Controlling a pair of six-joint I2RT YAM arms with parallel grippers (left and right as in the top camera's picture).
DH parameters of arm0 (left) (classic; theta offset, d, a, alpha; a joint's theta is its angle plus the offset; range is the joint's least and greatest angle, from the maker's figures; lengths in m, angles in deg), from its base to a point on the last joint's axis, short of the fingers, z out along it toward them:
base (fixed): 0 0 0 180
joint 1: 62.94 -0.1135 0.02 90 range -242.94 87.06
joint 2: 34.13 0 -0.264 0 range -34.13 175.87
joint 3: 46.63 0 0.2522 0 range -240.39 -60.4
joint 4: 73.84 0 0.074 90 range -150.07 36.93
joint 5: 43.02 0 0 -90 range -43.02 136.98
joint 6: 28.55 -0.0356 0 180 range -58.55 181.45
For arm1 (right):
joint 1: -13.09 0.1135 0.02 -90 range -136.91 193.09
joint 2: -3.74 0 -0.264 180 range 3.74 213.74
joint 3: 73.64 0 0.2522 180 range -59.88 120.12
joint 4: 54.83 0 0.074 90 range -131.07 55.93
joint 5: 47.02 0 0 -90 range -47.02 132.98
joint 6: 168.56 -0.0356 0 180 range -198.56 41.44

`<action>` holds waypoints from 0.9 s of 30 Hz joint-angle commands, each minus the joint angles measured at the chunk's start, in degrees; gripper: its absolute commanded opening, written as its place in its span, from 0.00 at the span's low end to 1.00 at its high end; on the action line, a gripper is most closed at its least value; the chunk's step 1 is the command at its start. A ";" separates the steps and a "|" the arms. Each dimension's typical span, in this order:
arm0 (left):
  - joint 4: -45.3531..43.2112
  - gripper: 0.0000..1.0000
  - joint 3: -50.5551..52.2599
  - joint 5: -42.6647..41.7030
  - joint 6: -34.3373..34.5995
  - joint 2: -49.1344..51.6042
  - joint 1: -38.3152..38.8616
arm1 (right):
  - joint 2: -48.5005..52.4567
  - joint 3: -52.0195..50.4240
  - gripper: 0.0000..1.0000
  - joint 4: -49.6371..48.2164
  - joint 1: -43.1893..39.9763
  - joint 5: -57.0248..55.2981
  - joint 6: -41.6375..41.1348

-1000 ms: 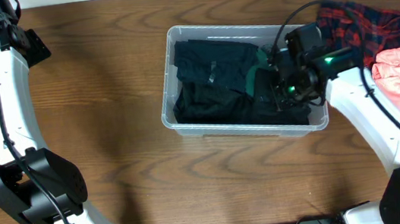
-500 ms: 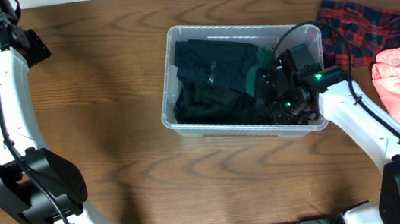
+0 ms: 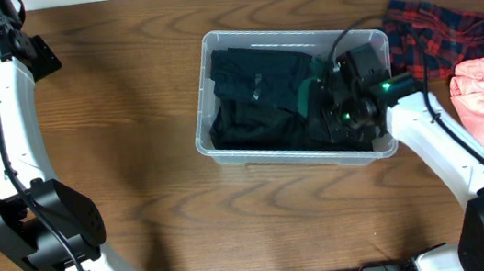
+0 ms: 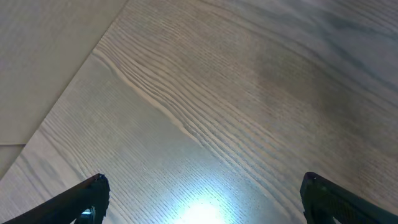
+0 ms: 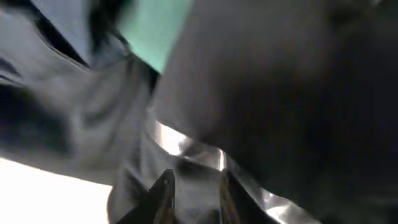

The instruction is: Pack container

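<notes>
Container [image 3: 212, 42], a large clear rectangular plastic bin mid-counter, holds dark folded clothes [image 3: 251, 97]. The right claw [image 5: 196, 196] is down among them, tips narrowly apart, and I cannot tell whether it grips cloth; the left claw [image 4: 205, 196] gapes wide at the far-left corner. Tucking-in looks nearly done, so the next move probably calls for lifting clear and fetching the red plaid cloth [image 3: 451, 31] by the right edge.

Right wrist view blurred: dark clothes [image 5: 280, 93] fill it; right gripper [image 5: 195, 196] cut off below, grip undeterminable. Overhead: its fingertips hidden under the wrist. Left gripper [image 4: 202, 198] cropped to tips.
</notes>
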 commanded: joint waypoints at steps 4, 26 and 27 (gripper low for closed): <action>0.15 0.98 -0.02 0.70 0.07 0.28 -0.13 | -0.15 11.69 0.19 7.52 0.48 -0.72 1.53; 0.15 0.98 -0.02 0.72 0.07 0.28 -0.13 | -1.31 16.24 0.01 33.88 0.48 9.09 1.31; 0.15 0.98 -0.02 0.72 0.07 0.28 -0.13 | -1.31 16.24 0.01 34.77 0.50 9.25 1.33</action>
